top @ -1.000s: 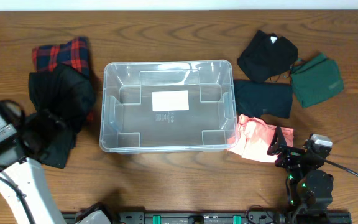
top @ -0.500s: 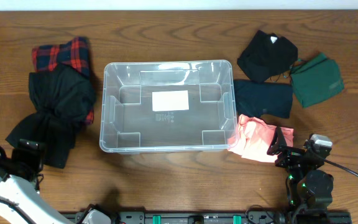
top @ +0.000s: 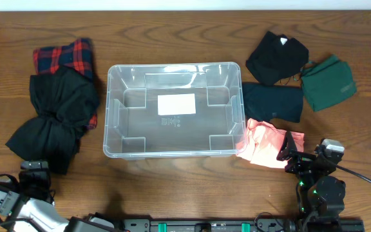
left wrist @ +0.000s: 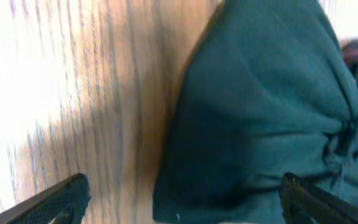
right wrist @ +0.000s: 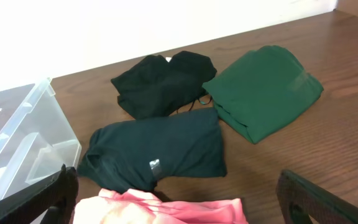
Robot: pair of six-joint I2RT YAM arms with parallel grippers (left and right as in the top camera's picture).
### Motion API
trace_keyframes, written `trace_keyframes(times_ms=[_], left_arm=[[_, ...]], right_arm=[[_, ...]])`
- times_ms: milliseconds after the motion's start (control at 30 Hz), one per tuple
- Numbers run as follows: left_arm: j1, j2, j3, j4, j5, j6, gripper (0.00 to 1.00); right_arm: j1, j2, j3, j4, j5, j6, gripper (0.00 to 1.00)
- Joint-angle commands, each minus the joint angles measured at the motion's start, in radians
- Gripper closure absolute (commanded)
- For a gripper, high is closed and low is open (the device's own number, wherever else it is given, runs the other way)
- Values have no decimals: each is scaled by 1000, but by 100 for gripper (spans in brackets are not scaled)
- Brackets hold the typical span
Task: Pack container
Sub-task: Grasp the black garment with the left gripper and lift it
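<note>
Pulled back to the 7 o'clock corner of the bench (top: 185, 26) since a second ago: left hand (top: 35, 174), then over the black garment (top: 57, 116), now just off its 6 o'clock end. Released, fingers spread wide at both lower corners of the left wrist view, dark cloth and bare wood between them. Same spot as before at 5 o'clock: right hand (top: 292, 154), also released, fingers wide apart, at the 3 o'clock edge of the pink garment (top: 263, 143); cannot tell whether touching it. Mid-bench, upright, long side running 9 to 3: container (top: 108, 109), white label (top: 176, 104) on its base. At its 10 o'clock, partly under the black garment: red plaid garment (top: 63, 55). Pressed against its 4 o'clock corner: pink garment. Just beside its 3 o'clock wall: dark teal garment (top: 272, 102). At its 2 o'clock: second black garment (top: 277, 57), with green garment (top: 328, 82) just beside that, further out toward 3.
</note>
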Motion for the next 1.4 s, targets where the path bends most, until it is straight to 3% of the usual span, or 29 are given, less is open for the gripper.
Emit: trace_keyframes(times_ms=[0, 467, 667, 900, 1233, 1300, 1367], left_arm=[[5, -1, -31, 37, -16, -20, 2], [5, 82, -57, 103, -52, -35, 2], [-21, 181, -57, 249, -28, -57, 2], [-105, 314, -57, 480, -24, -166, 2], [-180, 403, -57, 651, -23, -191, 1], [-192, 410, -57, 675, -23, -191, 5], [-202, 413, -57, 699, -24, -191, 15]], right_arm=[[-7, -2, -3, 0, -4, 10, 1], [-7, -2, -3, 0, -4, 10, 1], [-7, -2, -3, 0, -4, 10, 1], [-7, -2, -3, 0, -4, 10, 1], [-7, -2, -3, 0, -4, 10, 1], [-7, -2, -3, 0, -4, 10, 1], [-7, -2, -3, 0, -4, 10, 1]])
